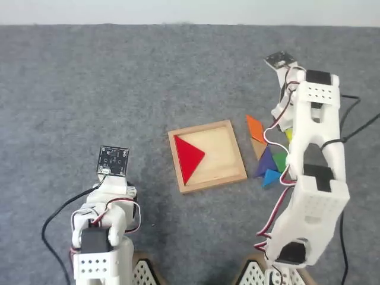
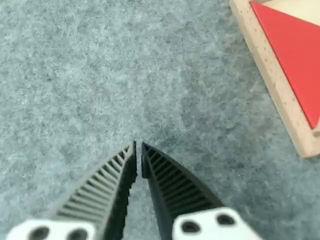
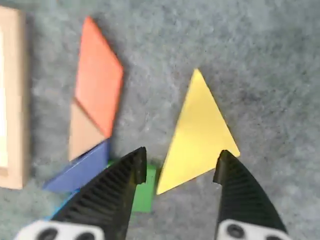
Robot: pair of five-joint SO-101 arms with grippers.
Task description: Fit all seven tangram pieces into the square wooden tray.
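The right hand (image 3: 182,151), spread open and empty, hangs over the yellow triangle (image 3: 197,130), which lies flat on the worktop (image 1: 119,89) toward its right edge, outside the wooden tray (image 1: 214,183), its long axis running between the fingers (image 3: 120,185).

Pale wood tray (image 1: 199,127), red triangle (image 1: 187,157); orange parallelogram (image 3: 99,75), yellow triangle (image 3: 197,130); table cover (image 1: 89,89) grey (speckled).

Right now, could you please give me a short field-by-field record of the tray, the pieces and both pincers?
Tray: square wooden tray holds only the red triangular piece
Outside: yellow triangular piece, orange parallelogram piece and others on the grey carpet
Left pincer: shut, over bare carpet
Right pincer: open, astride the yellow triangle
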